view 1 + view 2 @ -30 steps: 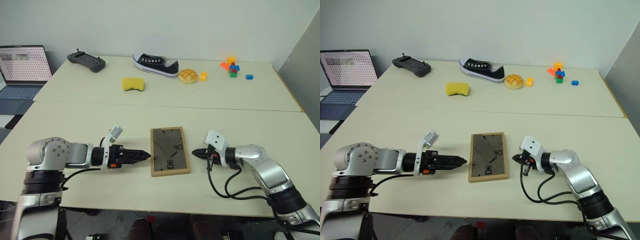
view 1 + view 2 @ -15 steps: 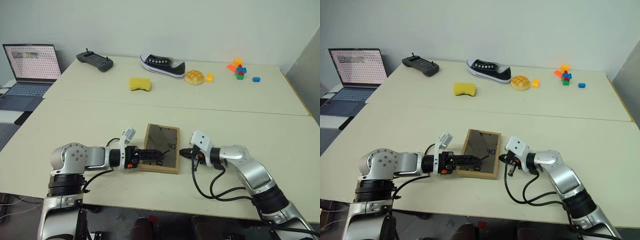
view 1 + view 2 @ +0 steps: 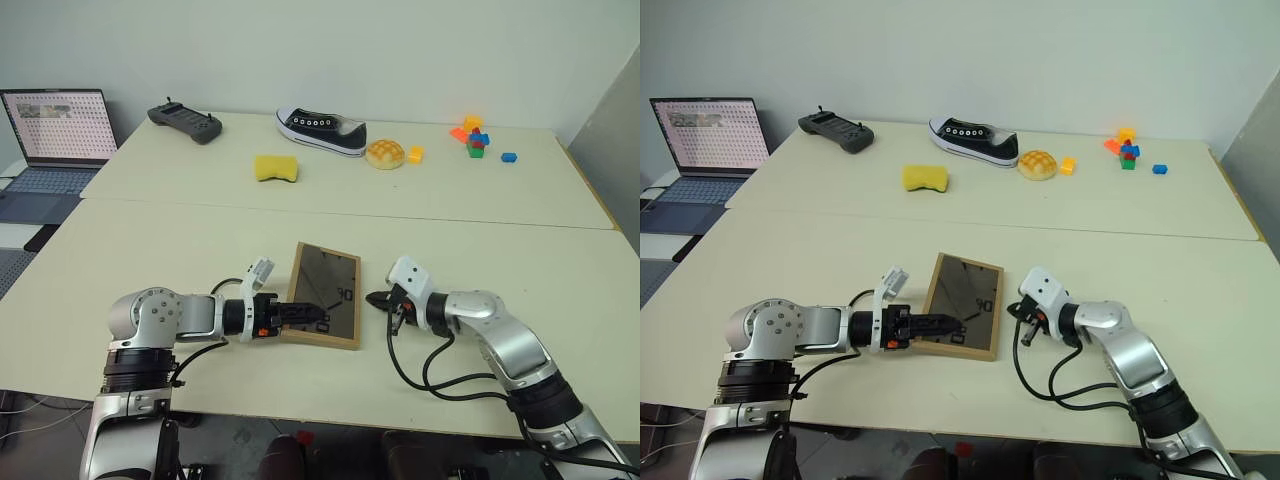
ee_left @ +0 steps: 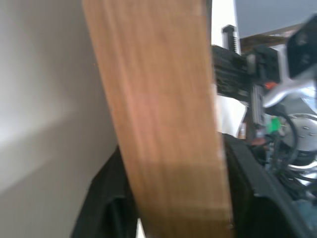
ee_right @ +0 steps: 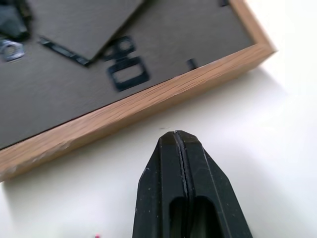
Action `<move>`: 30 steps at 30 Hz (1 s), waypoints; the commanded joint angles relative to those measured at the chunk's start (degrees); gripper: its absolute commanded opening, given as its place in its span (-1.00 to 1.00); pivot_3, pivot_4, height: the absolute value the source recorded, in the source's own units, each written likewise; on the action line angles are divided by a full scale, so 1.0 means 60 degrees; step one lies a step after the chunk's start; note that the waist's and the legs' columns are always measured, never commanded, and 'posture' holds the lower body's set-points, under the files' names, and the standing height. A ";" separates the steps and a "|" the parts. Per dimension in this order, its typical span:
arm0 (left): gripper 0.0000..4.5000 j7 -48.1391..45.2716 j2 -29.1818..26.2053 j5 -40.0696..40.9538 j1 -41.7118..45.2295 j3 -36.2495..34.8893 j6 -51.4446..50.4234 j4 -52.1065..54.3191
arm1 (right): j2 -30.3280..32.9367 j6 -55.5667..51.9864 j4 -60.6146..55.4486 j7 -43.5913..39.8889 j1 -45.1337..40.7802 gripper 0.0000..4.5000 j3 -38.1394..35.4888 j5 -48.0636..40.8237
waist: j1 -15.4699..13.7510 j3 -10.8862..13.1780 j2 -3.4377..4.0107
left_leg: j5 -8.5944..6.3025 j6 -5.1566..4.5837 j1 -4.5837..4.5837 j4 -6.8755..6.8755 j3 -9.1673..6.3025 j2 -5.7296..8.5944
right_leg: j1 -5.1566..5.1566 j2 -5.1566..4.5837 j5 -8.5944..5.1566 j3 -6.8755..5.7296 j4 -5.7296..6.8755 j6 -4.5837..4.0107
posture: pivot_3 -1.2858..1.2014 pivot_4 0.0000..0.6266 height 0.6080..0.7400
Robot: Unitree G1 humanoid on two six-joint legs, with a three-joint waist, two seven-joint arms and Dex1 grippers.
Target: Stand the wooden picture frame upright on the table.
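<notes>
Light-wood moulding of the wooden picture frame [image 3: 322,308] is pinched between the jaws of the left gripper [image 3: 302,314] at the frame's left edge; in the left wrist view the wood [image 4: 163,124] is seen clamped between the 2 black fingers [image 4: 106,208]. The frame is located near the front edge of the table [image 3: 150,250], dark grey back facing up, its left side apparently tipped slightly off the surface, though this cannot be confirmed. The right gripper [image 3: 378,299] is held just beside the frame's right edge, not touching, with its jaws pressed together [image 5: 181,163]. For the step in hand, judged to be the tilt-up, the grip should be kept firm while the left edge is raised, and the right gripper is best used as a stop against which the far edge can pivot without sliding on the smooth top. Slipping is judged the main risk. A 2nd table [image 3: 560,190] behind carries a shoe [image 3: 320,132], sponge [image 3: 271,168], bun [image 3: 385,153], coloured blocks [image 3: 472,137] and a controller [image 3: 185,121]; a laptop [image 3: 50,135] sits at far left, against a plain white wall.
</notes>
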State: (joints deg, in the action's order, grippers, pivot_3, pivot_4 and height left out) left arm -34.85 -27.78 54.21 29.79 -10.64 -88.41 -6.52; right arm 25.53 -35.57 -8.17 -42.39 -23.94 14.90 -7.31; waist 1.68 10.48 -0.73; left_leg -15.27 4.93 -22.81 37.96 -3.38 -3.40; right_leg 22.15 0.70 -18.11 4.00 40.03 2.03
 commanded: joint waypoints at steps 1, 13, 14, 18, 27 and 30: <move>-0.41 0.0102 -0.0042 -0.0040 0.0295 -0.0305 -0.0007 0.0168 | 0.0314 -0.0229 -0.0406 -0.0028 -0.0539 -1.00 -0.0860 -0.0386 | 0.0014 0.0000 -0.0001 | 0.0000 0.0000 0.0000 0.0000 0.0001 0.0000 | 0.0000 0.0001 0.0000 0.0001 0.0000 0.0000 | 0.03 -0.52 1.00; -0.44 -0.0551 0.0609 0.0951 0.1806 -0.1423 0.0931 0.0537 | 0.0069 -0.3810 -0.0461 -0.1233 -0.3323 0.09 -0.3073 -0.4617 | 0.0029 0.0015 -0.0007 | 0.0006 0.0010 -0.0022 -0.0012 0.0003 -0.0014 | 0.0024 0.0011 0.0000 -0.0001 -0.0011 -0.0002 | 0.03 -0.52 1.00; -0.44 -0.0696 0.0573 0.0916 0.1775 -0.1281 0.1098 0.0717 | -0.0004 -0.3859 -0.0299 -0.1167 -0.3529 0.19 -0.3072 -0.4695 | 0.0038 0.0014 -0.0007 | 0.0005 0.0010 -0.0022 -0.0013 0.0003 -0.0013 | 0.0024 0.0012 0.0000 0.0000 -0.0011 -0.0002 | 0.03 -0.52 1.00; -0.44 -0.0857 0.0526 0.0618 0.1650 -0.0904 0.1764 0.1066 | -0.0204 -0.3772 0.0239 -0.1014 -0.4123 0.56 -0.2835 -0.4762 | 0.0040 0.0015 -0.0007 | 0.0003 0.0006 -0.0018 -0.0011 0.0005 -0.0012 | 0.0024 0.0011 0.0001 0.0002 -0.0007 -0.0002 | 0.03 -0.52 1.00; -0.44 -0.1084 0.0381 0.0343 0.1290 -0.0430 0.2671 0.1344 | -0.1179 -0.3316 0.0191 -0.0436 -0.4727 0.97 -0.1735 -0.4414 | 0.0059 0.0017 -0.0005 | 0.0000 0.0001 -0.0026 -0.0014 0.0009 -0.0016 | 0.0033 0.0012 0.0001 0.0004 -0.0010 -0.0002 | 0.03 -0.52 1.00; -0.44 -0.0873 0.0530 0.0170 0.1308 -0.0488 0.2958 0.1030 | -0.1449 -0.3590 -0.0389 -0.0426 -0.4496 0.97 -0.1550 -0.4730 | 0.0051 0.0018 -0.0004 | 0.0001 0.0001 -0.0025 -0.0014 0.0008 -0.0018 | 0.0035 0.0013 0.0001 0.0003 -0.0006 -0.0002 | 0.03 -0.52 1.00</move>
State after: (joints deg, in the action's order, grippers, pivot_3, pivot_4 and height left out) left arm -39.56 -25.30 54.53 36.31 -12.90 -72.99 -1.85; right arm 17.74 -55.90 -6.16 -44.03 -50.95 4.26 -32.56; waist 1.99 10.58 -0.75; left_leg -15.27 4.94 -22.97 37.87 -3.34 -3.51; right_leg 22.36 0.77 -18.11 4.02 40.00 2.02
